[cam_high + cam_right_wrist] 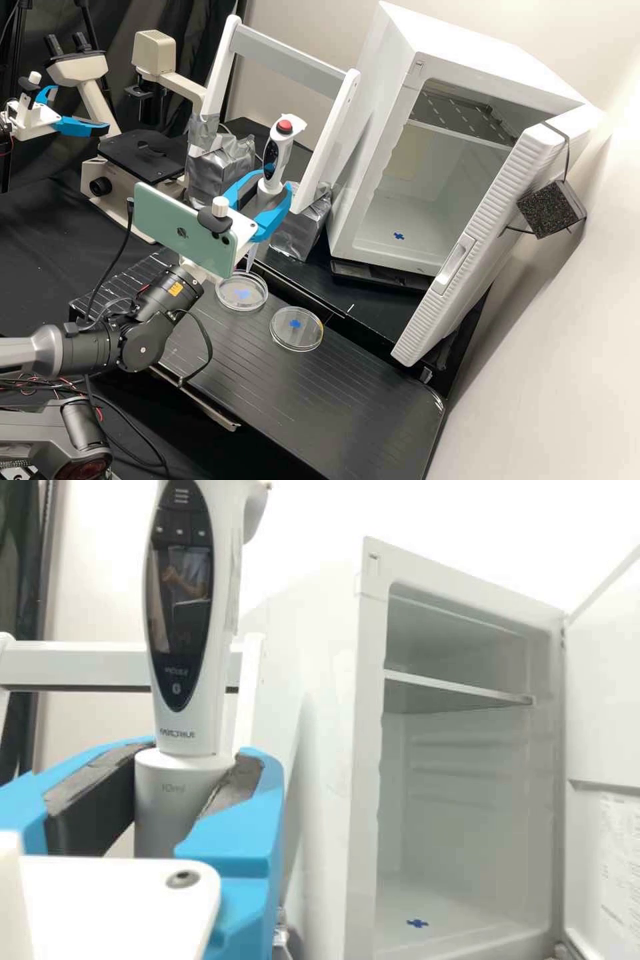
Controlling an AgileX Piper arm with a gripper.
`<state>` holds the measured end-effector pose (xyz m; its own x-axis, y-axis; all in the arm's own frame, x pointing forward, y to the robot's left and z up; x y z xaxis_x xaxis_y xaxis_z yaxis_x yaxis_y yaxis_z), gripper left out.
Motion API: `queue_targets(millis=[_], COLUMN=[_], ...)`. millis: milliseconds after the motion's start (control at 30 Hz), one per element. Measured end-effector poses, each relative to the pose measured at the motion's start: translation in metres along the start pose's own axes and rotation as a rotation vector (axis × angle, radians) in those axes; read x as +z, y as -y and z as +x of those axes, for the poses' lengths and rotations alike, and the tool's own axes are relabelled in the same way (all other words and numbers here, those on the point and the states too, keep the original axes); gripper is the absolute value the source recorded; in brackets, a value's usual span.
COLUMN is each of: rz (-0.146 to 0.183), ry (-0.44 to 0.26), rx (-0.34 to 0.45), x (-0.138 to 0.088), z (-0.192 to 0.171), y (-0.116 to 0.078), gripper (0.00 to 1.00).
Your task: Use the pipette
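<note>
My gripper (268, 195) is over the black bench, its blue fingers closed around the lower body of the white pipette (276, 155). The pipette stands nearly upright with its red button on top. Its clear tip comes down by the far rim of one petri dish (232, 307); whether it touches cannot be told. A second petri dish (297, 347) lies beside the first. In the wrist view the gripper (180, 790) has its dark pads on both sides of the pipette (196, 715), whose dark display shows.
A white rack frame (290, 52) on silver-taped blocks stands behind the gripper. The white incubator (373, 133), its door (467, 233) open, stands at the right. A microscope (143, 157) and a second arm's gripper are at the left.
</note>
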<state>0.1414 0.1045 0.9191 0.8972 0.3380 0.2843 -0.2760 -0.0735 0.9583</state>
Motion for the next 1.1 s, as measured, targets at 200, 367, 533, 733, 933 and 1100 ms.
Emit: queue_targets(millis=[200,367,533,733,933,1100], rz=[0.037,0.003,-0.048,-0.066,-0.134,-0.148], ry=[-0.042,-0.051,-0.007,0.04,0.031,0.013], rx=[-0.077,-0.144,-0.198,-0.252,-0.278,-0.273], x=[-0.022,-0.044,-0.064,-0.084,-0.107,-0.123], z=[0.027,0.065,0.109,0.149,0.178,0.193], y=[-0.001,0.004,0.005,0.009,0.008,0.007], gripper=[0.0,0.0,0.0,0.0,0.0,0.0])
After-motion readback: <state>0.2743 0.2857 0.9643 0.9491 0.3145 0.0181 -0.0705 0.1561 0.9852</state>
